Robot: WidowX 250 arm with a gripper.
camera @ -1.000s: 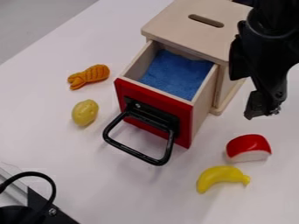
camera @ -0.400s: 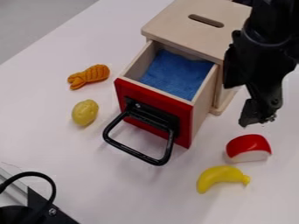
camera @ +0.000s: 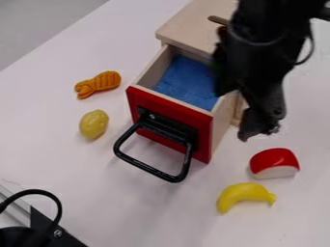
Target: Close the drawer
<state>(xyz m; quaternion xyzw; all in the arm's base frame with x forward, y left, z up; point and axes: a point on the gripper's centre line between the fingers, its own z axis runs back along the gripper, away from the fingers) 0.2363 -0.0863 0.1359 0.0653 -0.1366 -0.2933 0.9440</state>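
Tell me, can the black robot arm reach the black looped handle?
Probably yes: the arm's black tool hangs beside the open, red-fronted wooden drawer, and nothing stands in front of its handle.

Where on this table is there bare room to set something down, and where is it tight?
Widest on the table: below the drawer handle, left of the banana. More lies left of the lemon. Crowded: right of the drawer, where the claw hangs near the red-and-white toy, the banana just below that.
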